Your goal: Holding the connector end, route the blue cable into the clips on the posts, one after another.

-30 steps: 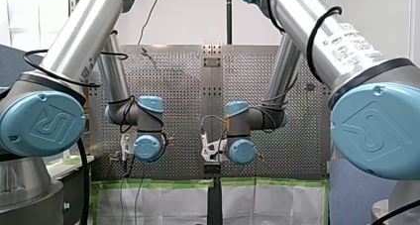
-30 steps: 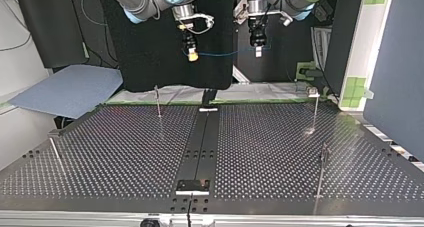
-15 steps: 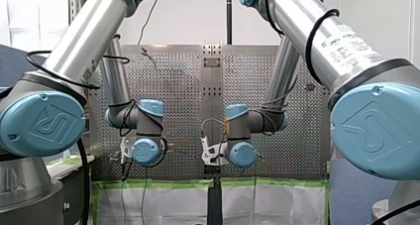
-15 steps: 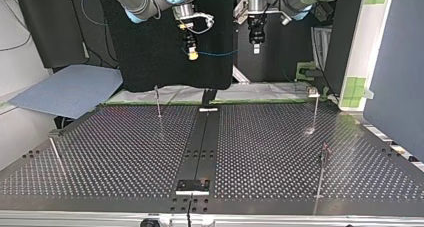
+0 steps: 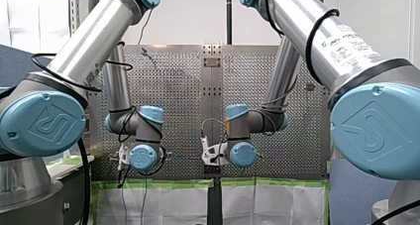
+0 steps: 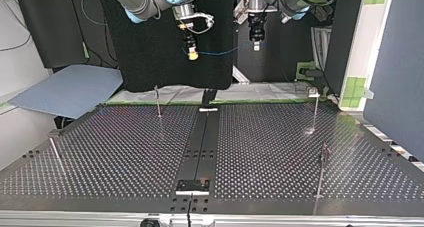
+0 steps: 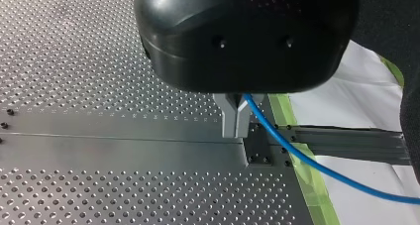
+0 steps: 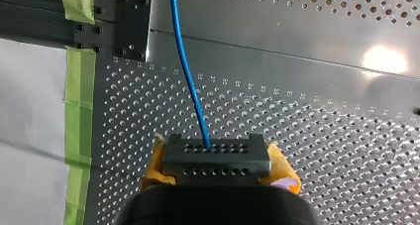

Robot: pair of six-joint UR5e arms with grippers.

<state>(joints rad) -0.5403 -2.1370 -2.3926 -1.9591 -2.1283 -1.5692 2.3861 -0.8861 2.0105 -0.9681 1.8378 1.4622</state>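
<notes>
The blue cable (image 6: 220,52) hangs stretched in the air between my two grippers, above the far edge of the perforated table (image 6: 125,152). My left gripper (image 7: 236,129) is shut on the blue cable (image 7: 297,155), which leaves its metal fingers sideways. In the top view that gripper (image 6: 256,45) is to the right of the other one. My right gripper (image 8: 218,168) is shut, its yellow pads (image 8: 283,166) clamped on the black connector (image 8: 216,155). From the connector the cable (image 8: 190,81) runs straight ahead. The right gripper (image 6: 192,53) hangs at the top view's top, just left of centre.
Thin clip posts stand on the table: one far left of centre (image 6: 157,101), one far right (image 6: 316,109), one near right (image 6: 322,173), a leaning one at the left edge (image 6: 54,151). A dark rail (image 6: 200,147) runs down the middle. Green tape (image 8: 79,111) lines the table edge.
My left arm has swung: its wrist dropped and shifted left in the front view, and its gripper rose a little in the top view. The right arm barely moved.
</notes>
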